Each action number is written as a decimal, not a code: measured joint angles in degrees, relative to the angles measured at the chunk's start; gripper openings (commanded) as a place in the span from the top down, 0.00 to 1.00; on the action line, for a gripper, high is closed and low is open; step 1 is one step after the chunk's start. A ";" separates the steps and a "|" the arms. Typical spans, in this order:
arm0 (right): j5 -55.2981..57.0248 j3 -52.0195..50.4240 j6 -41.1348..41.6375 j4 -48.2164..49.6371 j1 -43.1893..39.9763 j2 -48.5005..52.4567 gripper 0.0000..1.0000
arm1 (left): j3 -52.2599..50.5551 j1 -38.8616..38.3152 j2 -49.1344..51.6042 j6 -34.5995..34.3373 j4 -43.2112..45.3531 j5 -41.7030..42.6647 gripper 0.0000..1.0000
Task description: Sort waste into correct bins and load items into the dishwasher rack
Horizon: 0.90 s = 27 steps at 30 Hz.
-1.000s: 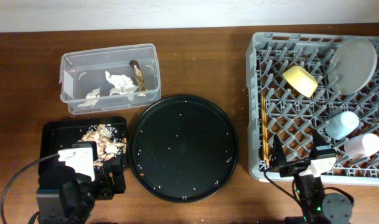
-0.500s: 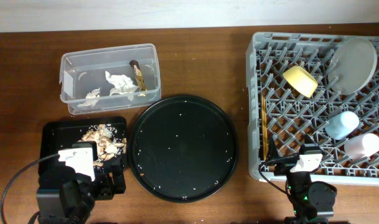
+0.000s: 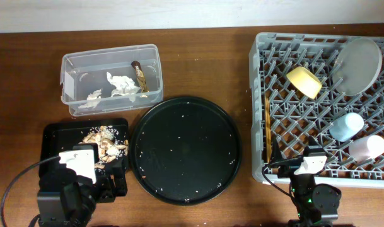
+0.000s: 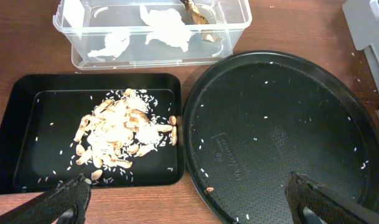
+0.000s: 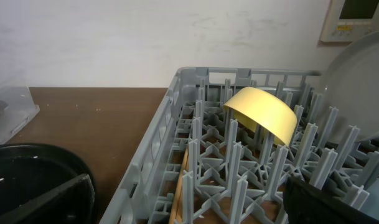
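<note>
The clear tub (image 3: 78, 69) holds white tissues (image 3: 121, 84) and the brown wrapper stick (image 3: 140, 75). The shallow black tray (image 3: 53, 135) holds food scraps (image 3: 106, 142). The grey rack (image 3: 257, 75) holds the plate (image 3: 357, 65), yellow bowl (image 3: 304, 81), blue cup (image 3: 347, 125), pink cup (image 3: 367, 147) and the chopsticks (image 3: 266, 129) along its left wall. My left gripper (image 4: 189, 199) is open and empty above the front edges of the black tray (image 4: 33, 124) and the round tray. My right gripper (image 5: 189, 199) is open and empty over the rack's front left corner (image 5: 158, 143).
A large round black tray (image 3: 185, 151) with scattered rice grains lies between the black tray and the rack. Bare wood table shows behind it. In the right wrist view the bowl (image 5: 264, 115) and plate (image 5: 357, 87) stand among the pegs.
My right gripper moved down a second ago and has since held still. The left arm has not moved.
</note>
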 measured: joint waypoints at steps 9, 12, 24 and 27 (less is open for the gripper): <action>0.00 0.00 0.00 0.00 0.00 0.00 0.02 | -2.69 0.00 -4.13 0.00 2.86 -0.02 0.00; 0.02 0.02 0.00 0.02 0.00 0.02 0.02 | -12.96 0.00 -11.28 0.04 13.86 -0.22 0.01; 0.04 0.02 0.02 0.00 0.00 -0.04 0.01 | -50.60 0.00 -29.35 1.46 63.67 0.85 0.01; 0.02 0.02 -0.02 0.00 0.00 -0.04 0.02 | -51.65 0.00 -29.38 3.87 62.60 0.87 0.01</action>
